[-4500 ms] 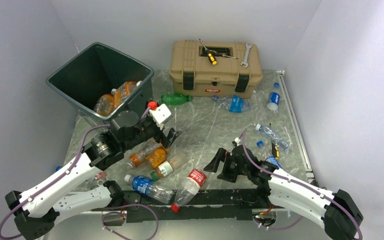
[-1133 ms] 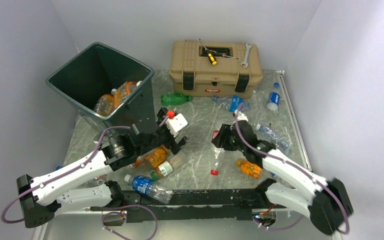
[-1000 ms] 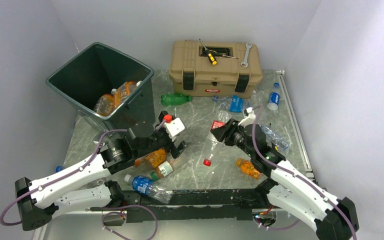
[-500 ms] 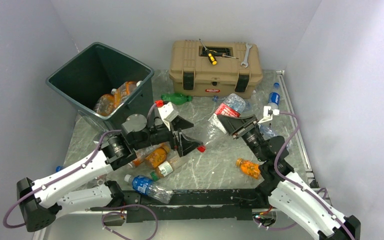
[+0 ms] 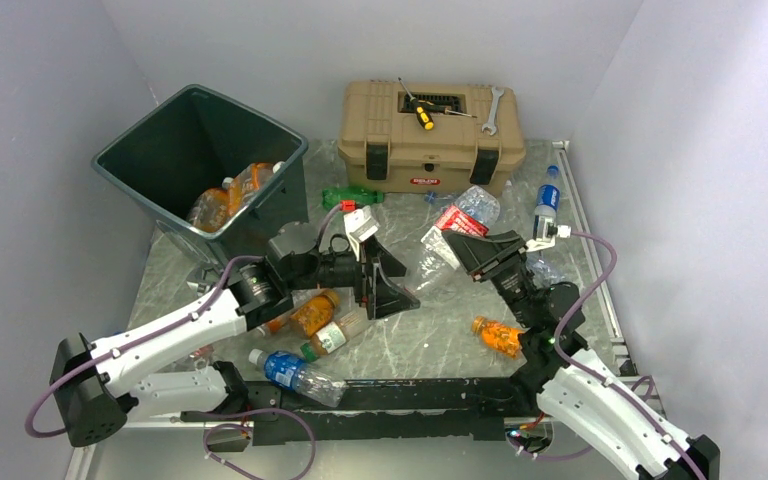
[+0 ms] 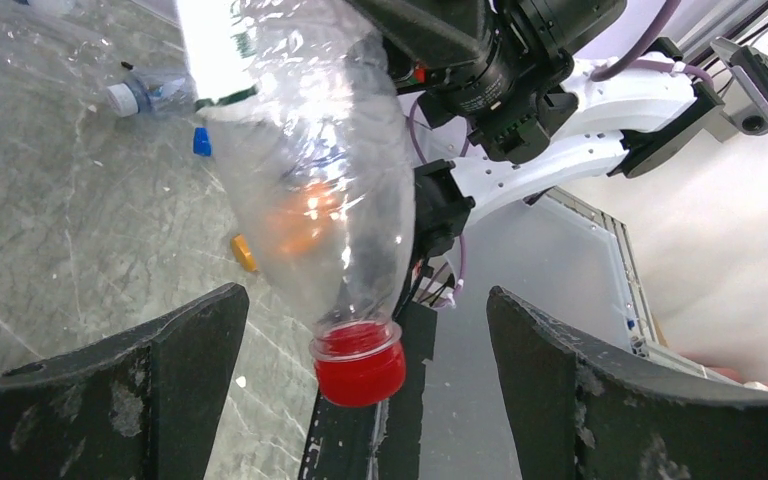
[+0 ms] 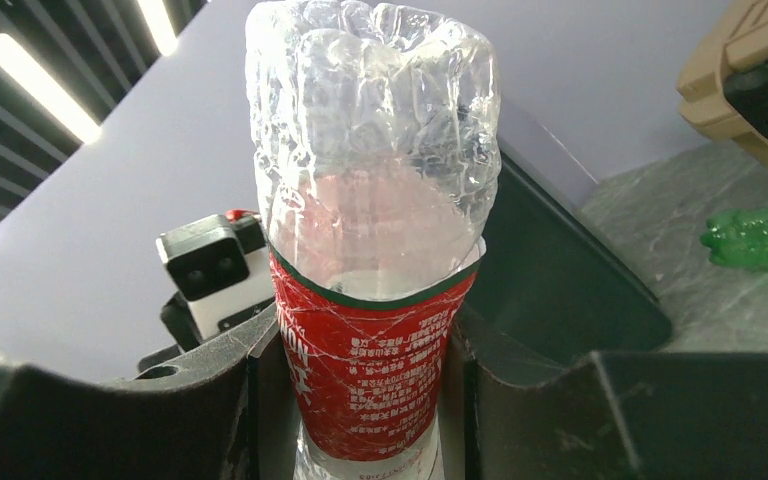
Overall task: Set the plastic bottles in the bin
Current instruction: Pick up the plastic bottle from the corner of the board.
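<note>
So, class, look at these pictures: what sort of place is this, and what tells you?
Probably a robotics lab test cell: two robot arms bolted to a table boxed in by plain white walls, with bottles, a bin and a toolbox laid out.

the bottle (image 7: 375,190) is thin clear plastic, crinkled and glossy, with a shiny red label (image 7: 370,350) and a smooth red plastic cap (image 6: 359,362). on my left end effector (image 6: 365,295) the fingers (image 6: 600,400) are matt black and scuffed. the desk (image 5: 440,330) is smooth grey marbled, the bin (image 5: 185,140) dull dark green plastic.

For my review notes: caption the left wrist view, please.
Open fingers of the left gripper flank the red-capped clear bottle held by the right gripper.
</note>
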{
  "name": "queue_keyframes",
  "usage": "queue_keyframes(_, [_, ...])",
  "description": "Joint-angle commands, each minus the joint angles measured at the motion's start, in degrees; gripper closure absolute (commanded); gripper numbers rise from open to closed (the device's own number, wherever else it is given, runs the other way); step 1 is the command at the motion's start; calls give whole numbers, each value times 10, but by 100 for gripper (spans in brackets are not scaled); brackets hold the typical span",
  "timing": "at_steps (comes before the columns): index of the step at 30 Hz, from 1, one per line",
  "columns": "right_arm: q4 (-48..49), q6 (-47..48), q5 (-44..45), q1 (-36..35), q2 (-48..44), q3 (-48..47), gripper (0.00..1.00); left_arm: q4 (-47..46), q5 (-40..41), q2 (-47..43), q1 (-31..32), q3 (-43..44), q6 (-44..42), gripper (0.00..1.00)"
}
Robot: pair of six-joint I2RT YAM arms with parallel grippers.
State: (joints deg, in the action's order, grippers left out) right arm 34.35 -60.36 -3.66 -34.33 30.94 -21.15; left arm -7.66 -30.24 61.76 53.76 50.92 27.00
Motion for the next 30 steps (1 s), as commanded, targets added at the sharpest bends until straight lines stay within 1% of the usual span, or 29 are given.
queue_keyframes(1, [75, -13, 11, 0, -6, 8, 57, -7, -18, 14, 1, 7, 13, 6])
queue_keyframes(4, [88, -15, 11, 0, 1, 10, 57, -14, -23, 19, 1, 1, 15, 10])
queue_keyframes(7, [96, -15, 15, 0, 2, 15, 58, -7, -29, 25, 2, 6, 9, 21])
queue_keyframes(9, [103, -15, 17, 0, 2, 19, 58, -4, -35, 29, 1, 8, 8, 33])
queue_keyframes(11, [106, -15, 20, 0, 2, 23, 58, -6, -45, 32, 1, 8, 8, 43])
queue_keyframes(15, [100, -9, 19, 0, 2, 21, 58, -1, -45, 30, 1, 7, 0, 67])
queue_keyframes(16, [93, -3, 14, 0, 1, 18, 57, 5, -44, 28, 1, 9, -5, 73])
queue_keyframes(17, [77, 4, 7, 0, -1, 11, 53, 17, -40, 24, 1, 12, -14, 80])
queue_keyframes(18, [48, 15, -4, 0, -5, 0, 46, 35, -31, 20, 1, 18, -27, 88])
queue_keyframes(19, [6, 35, -15, 0, -12, -18, 33, 62, -16, 13, 2, 29, -44, 97])
queue_keyframes(20, [-51, 60, -27, 0, -20, -40, 21, 95, 1, 6, 1, 43, -64, 100])
queue_keyframes(21, [-107, 86, -35, 0, -30, -63, 11, 130, 22, -1, 1, 56, -83, 100])
queue_keyframes(22, [-166, 112, -37, 0, -41, -84, 5, 159, 40, -8, 1, 73, -106, 100])
queue_keyframes(23, [-211, 136, -41, 0, -52, -101, 1, 189, 58, -13, 1, 87, -128, 100])
queue_keyframes(27, [-411, 240, -45, 0, -70, -216, 0, 293, 154, -21, 0, 157, -219, 100])
queue_keyframes(28, [-461, 264, -46, 0, -68, -248, 0, 317, 180, -21, 1, 173, -252, 100])
queue_keyframes(30, [-546, 315, -44, 0, -65, -309, 0, 365, 221, -16, 1, 205, -362, 100])
